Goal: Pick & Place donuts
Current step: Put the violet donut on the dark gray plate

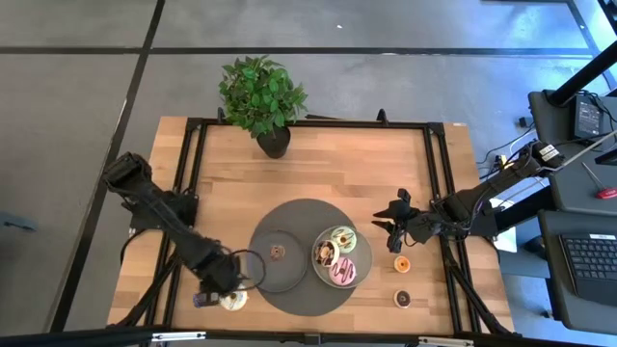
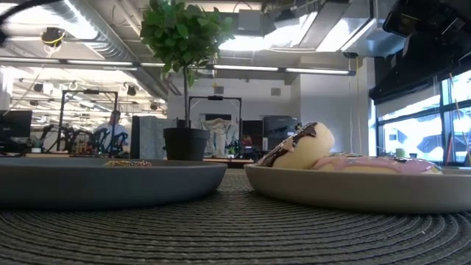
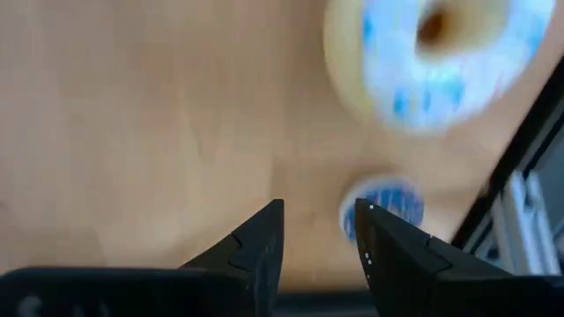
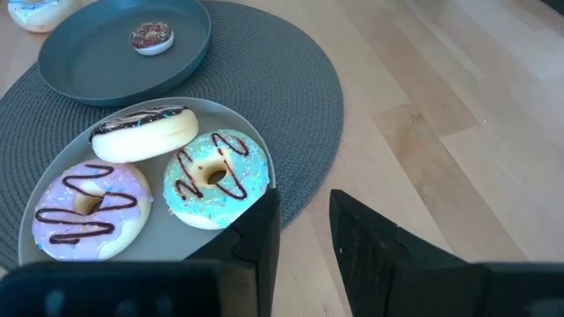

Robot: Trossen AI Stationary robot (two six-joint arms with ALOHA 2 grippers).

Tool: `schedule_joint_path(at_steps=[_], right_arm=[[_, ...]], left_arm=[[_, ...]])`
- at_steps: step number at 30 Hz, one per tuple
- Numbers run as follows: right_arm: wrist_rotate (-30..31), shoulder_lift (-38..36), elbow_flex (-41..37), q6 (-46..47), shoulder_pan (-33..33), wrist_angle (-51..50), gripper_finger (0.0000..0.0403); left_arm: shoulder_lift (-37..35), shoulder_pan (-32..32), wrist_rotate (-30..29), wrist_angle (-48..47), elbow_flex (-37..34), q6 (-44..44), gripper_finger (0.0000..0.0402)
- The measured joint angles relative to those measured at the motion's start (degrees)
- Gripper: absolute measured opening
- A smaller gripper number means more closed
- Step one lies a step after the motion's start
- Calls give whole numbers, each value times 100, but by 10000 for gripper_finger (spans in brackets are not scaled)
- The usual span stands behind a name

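Risk: the small purple mini donut could be nudged or pinched off-centre, since in the left wrist view it is seen beside one finger rather than squarely in the gap; a slide along the bare wooden table is judged likely if the jaws are closed there.
Second risk: the larger cream donut with blue icing could be clipped, as it is seen close by.
Left gripper: held low at the lower left of the high view, fingers apart with a narrow gap, nothing seen between them.
Thing and claw: the mini is just ahead of the fingertips, to one side; contact cannot be told.
Right gripper: parked at centre right of the high view, jaws slightly parted and empty.
Other donuts: three iced ones are seen on the light grey plate; one mini sits on the dark grey plate.
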Motion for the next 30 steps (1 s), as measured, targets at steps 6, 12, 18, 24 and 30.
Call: schedule_joint_path(at_steps=[6, 12, 18, 24, 30], right_arm=[[0, 0, 0, -8, 1, 0, 103], [13, 0, 0, -30, -1, 0, 103], [15, 0, 0, -184, -1, 10, 103], [-91, 0, 0, -147, -1, 11, 103], [-293, 0, 0, 151, 2, 9, 103]], left_arm=[[0, -559, 66, 61, -71, -771, 133], [0, -901, 58, 578, -71, -1001, 133], [21, -1093, -11, 796, -71, -1120, 130], [35, -1188, -652, 777, -71, -1063, 129], [37, -1190, -633, 774, -71, -995, 131]])
